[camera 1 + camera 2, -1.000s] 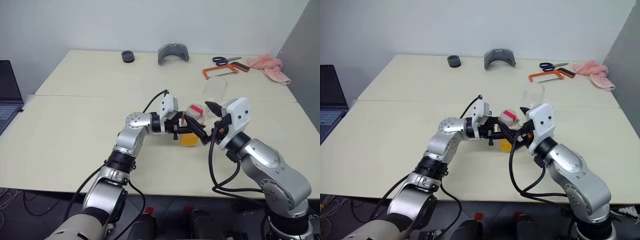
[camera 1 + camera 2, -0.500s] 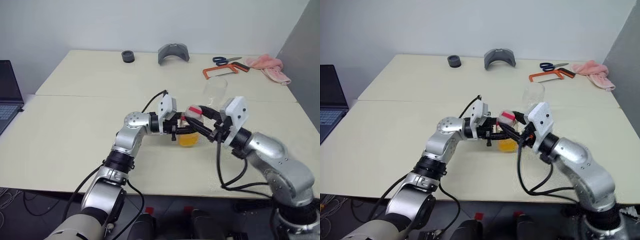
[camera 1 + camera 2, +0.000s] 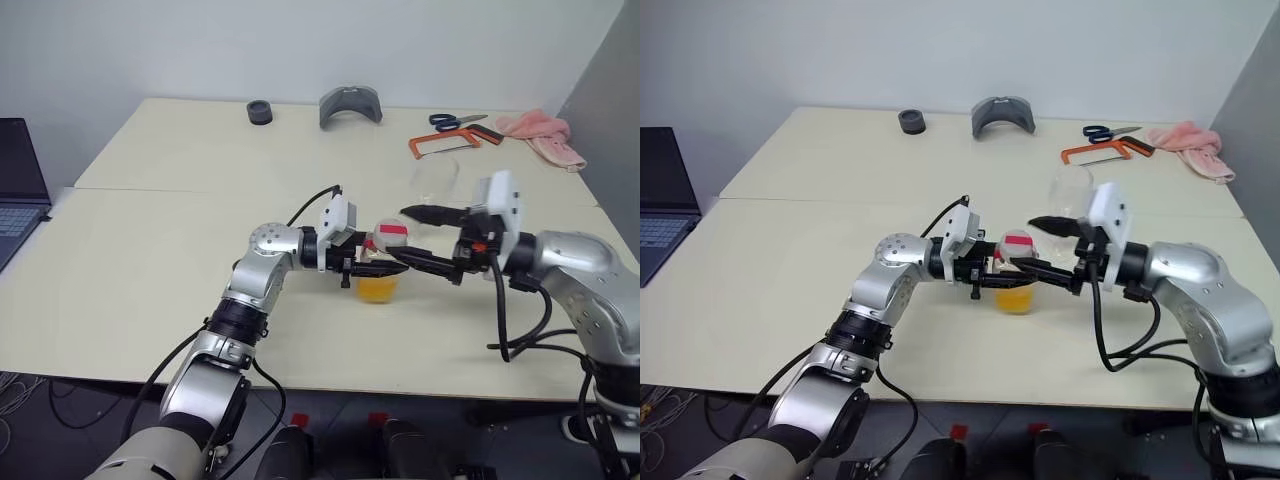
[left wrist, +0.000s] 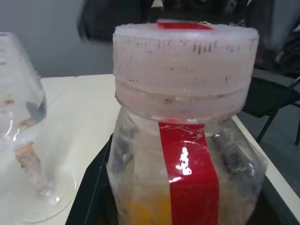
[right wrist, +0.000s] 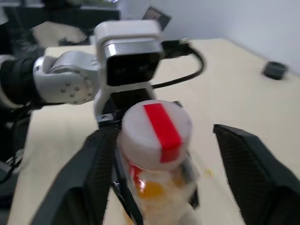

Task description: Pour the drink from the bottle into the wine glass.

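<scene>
The bottle [image 3: 382, 268] is upright in the air above the middle of the table, and my left gripper [image 3: 378, 268] is shut on its body from the left. Orange drink [image 3: 377, 288] fills its lower part. The white cap with a red stripe [image 5: 157, 129] is on. My right gripper [image 3: 402, 235] reaches in from the right and is open. Its fingers [image 5: 253, 173] stand on either side of the cap, clear of it. The empty wine glass [image 3: 1070, 188] stands upright just behind the bottle and also appears beside it as the glass [image 4: 21, 117].
Along the far edge lie a black ring [image 3: 260, 112], a grey curved piece [image 3: 350, 105], scissors [image 3: 455, 121], an orange hacksaw [image 3: 440, 145] and a pink cloth [image 3: 545, 135]. A laptop [image 3: 15, 190] sits at the left. A seam [image 3: 160, 190] joins two tabletops.
My right arm has swung out to the right and its gripper has turned level, closing partway and now starting to open again around the cap. My left gripper has kept the bottle still.
</scene>
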`<move>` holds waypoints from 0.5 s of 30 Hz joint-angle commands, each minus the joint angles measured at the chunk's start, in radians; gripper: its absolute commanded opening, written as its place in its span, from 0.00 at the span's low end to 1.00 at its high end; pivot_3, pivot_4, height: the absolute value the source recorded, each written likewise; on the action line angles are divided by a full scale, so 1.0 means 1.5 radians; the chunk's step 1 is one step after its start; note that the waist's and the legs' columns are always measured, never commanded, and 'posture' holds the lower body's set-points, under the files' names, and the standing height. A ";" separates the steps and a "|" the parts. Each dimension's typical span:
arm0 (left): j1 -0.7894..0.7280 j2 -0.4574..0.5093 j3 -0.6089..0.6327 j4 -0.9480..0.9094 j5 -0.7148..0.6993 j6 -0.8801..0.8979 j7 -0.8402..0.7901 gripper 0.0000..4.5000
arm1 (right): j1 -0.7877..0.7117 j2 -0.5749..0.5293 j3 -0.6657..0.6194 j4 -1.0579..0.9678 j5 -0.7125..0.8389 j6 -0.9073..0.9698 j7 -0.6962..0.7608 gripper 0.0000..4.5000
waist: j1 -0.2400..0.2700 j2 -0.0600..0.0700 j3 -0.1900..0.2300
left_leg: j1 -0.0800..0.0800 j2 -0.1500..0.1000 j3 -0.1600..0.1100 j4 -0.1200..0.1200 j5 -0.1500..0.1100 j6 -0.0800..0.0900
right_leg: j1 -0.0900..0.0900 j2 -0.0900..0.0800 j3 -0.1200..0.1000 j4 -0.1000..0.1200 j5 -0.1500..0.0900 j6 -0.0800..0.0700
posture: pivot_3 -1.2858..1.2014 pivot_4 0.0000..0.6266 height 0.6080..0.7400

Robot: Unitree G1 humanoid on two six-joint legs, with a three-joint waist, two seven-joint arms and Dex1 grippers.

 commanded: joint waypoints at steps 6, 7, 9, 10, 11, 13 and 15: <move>-0.022 -0.018 0.014 0.014 -0.001 -0.029 0.030 0.38 | 0.114 0.145 0.073 -0.238 -0.097 0.068 -0.345 0.95 | -0.003 0.000 0.000 | 0.001 0.000 -0.001 0.000 0.000 0.000 | 0.000 0.001 0.000 0.000 0.000 0.000 | 0.52 0.24 1.00; -0.024 -0.020 0.014 0.018 0.000 -0.032 0.032 0.38 | 0.115 0.165 0.097 -0.241 -0.124 0.067 -0.376 0.95 | -0.004 0.000 0.000 | 0.001 0.000 -0.001 0.000 0.000 0.000 | 0.000 0.001 0.001 0.000 0.000 0.000 | 0.52 0.24 1.00; -0.026 -0.022 0.013 0.023 0.000 -0.035 0.032 0.38 | 0.113 0.196 0.121 -0.239 -0.158 0.066 -0.414 0.95 | -0.004 0.000 0.000 | 0.001 -0.001 -0.001 0.001 0.000 0.000 | 0.000 0.002 0.000 0.001 0.000 0.000 | 0.52 0.24 1.00; -0.027 -0.023 0.013 0.025 0.001 -0.037 0.032 0.38 | 0.113 0.206 0.129 -0.237 -0.169 0.065 -0.425 0.95 | -0.003 0.000 0.000 | 0.001 -0.001 -0.001 0.001 0.000 0.000 | 0.000 0.002 0.000 0.001 0.000 0.000 | 0.52 0.24 1.00; -0.027 -0.023 0.012 0.027 0.001 -0.038 0.032 0.38 | 0.112 0.211 0.139 -0.234 -0.183 0.060 -0.431 0.95 | -0.003 0.000 0.000 | 0.001 -0.001 -0.001 0.001 0.000 0.000 | 0.000 0.002 0.000 0.001 0.000 0.000 | 0.52 0.24 1.00; -0.028 -0.024 0.011 0.029 0.001 -0.041 0.033 0.38 | 0.110 0.222 0.152 -0.225 -0.203 0.054 -0.439 0.95 | -0.002 0.000 0.000 | 0.001 -0.001 -0.001 0.001 0.000 0.000 | 0.000 0.002 0.000 0.001 0.000 0.000 | 0.52 0.24 1.00; -0.029 -0.025 0.010 0.031 0.001 -0.043 0.033 0.38 | 0.108 0.234 0.155 -0.218 -0.216 0.046 -0.445 0.95 | -0.002 0.000 0.000 | 0.001 -0.001 -0.001 0.001 0.000 0.000 | 0.000 0.002 0.000 0.000 0.000 0.000 | 0.52 0.24 1.00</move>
